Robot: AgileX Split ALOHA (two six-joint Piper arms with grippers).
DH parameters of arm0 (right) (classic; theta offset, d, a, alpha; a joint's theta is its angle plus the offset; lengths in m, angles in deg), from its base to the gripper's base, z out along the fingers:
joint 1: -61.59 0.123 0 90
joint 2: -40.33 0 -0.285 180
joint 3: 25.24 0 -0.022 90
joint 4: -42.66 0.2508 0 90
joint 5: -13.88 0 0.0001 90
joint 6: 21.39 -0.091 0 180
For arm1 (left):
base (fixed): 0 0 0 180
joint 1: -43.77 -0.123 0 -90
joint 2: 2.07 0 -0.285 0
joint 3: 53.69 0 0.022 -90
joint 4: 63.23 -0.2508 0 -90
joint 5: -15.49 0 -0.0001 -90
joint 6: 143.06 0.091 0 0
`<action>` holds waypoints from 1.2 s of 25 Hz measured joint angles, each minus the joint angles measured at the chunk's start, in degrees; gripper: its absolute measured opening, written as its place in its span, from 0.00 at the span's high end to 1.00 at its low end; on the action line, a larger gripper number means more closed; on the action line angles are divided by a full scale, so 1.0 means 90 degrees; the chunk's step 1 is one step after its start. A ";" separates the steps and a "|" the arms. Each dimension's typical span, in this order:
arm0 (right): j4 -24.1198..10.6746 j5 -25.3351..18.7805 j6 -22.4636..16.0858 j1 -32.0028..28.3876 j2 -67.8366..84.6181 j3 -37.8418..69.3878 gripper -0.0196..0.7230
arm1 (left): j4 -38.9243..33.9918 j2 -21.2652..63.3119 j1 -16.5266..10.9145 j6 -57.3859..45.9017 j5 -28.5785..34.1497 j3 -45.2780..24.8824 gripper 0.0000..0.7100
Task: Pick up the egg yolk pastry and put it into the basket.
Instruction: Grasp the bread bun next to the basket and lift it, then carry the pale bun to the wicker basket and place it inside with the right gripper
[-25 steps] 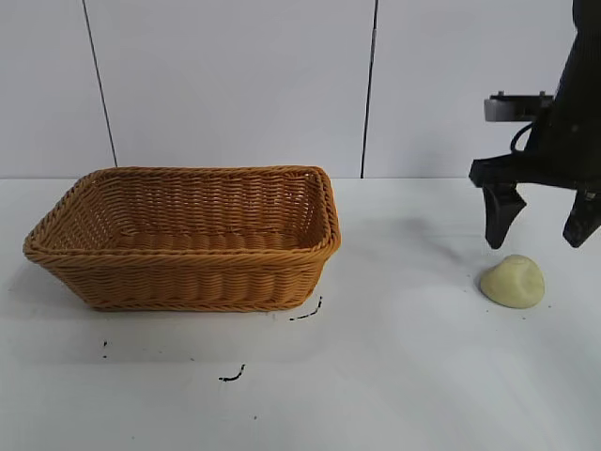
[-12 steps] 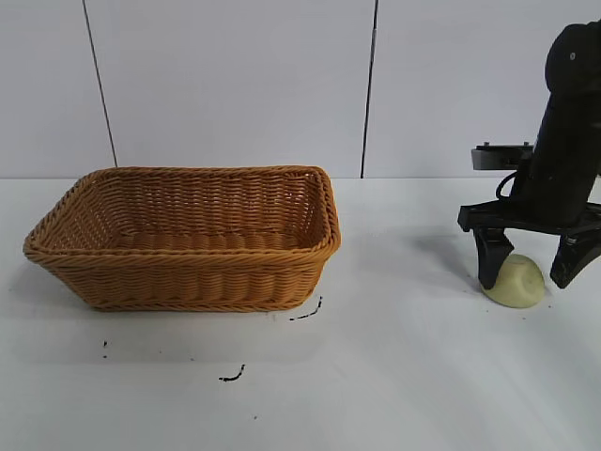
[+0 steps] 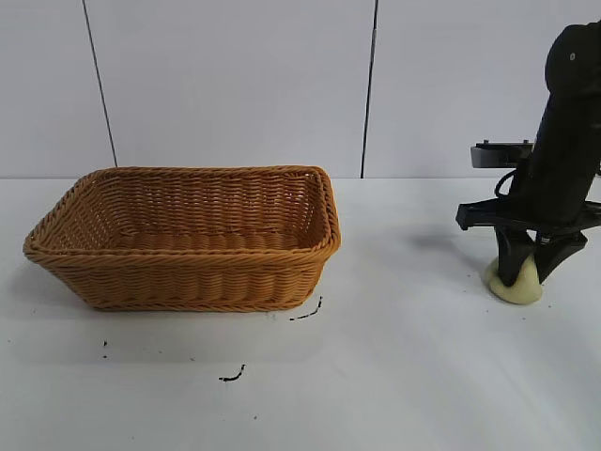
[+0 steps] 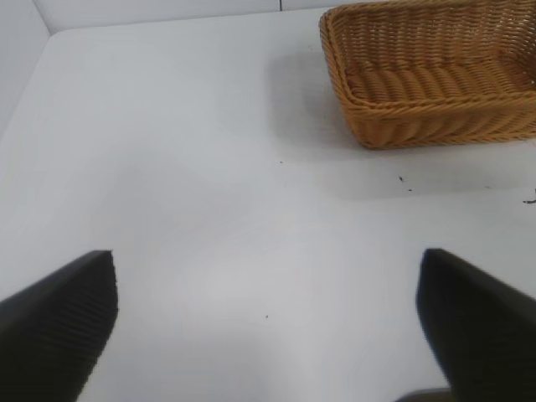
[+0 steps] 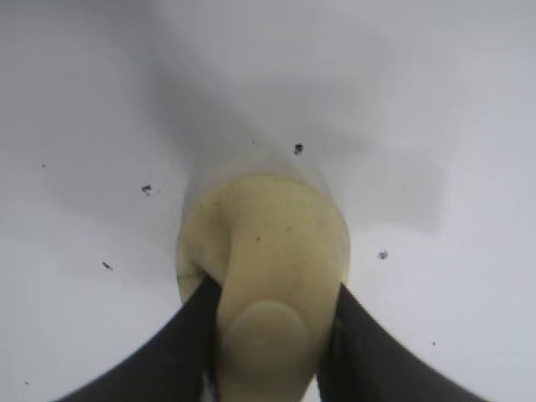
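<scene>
The pale yellow egg yolk pastry [image 3: 514, 286] lies on the white table at the right. My right gripper [image 3: 526, 274] is down over it and shut on it. In the right wrist view the two black fingers press into both sides of the pastry [image 5: 272, 260], which is squeezed narrow between them. The orange-brown wicker basket [image 3: 188, 279] stands at the left of the table, well apart from the pastry. It also shows in the left wrist view [image 4: 435, 109], far from my left gripper [image 4: 268, 327], which is open and empty above bare table.
Small black marks [image 3: 307, 313] lie on the table in front of the basket, with another mark [image 3: 233, 376] nearer the front. A white wall with dark vertical seams stands behind the table.
My right gripper came down around the pastry and its fingers closed from wide apart onto the pastry's sides. The basket has not moved.
</scene>
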 joint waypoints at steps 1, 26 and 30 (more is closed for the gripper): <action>0.0000 0.0005 0.0000 0.0000 0.0000 0.0000 0.76 | 0.0000 0.0000 0.0000 0.0000 0.0000 0.0000 0.02; -0.0047 -0.2632 0.0143 0.0000 0.0644 -0.2183 0.79 | 0.0000 0.0000 0.0000 0.0000 0.0000 0.0000 0.02; -0.0052 -0.2842 0.0169 0.0000 0.0644 -0.2854 0.79 | 0.0000 0.0000 0.0000 0.0000 0.0000 0.0000 0.02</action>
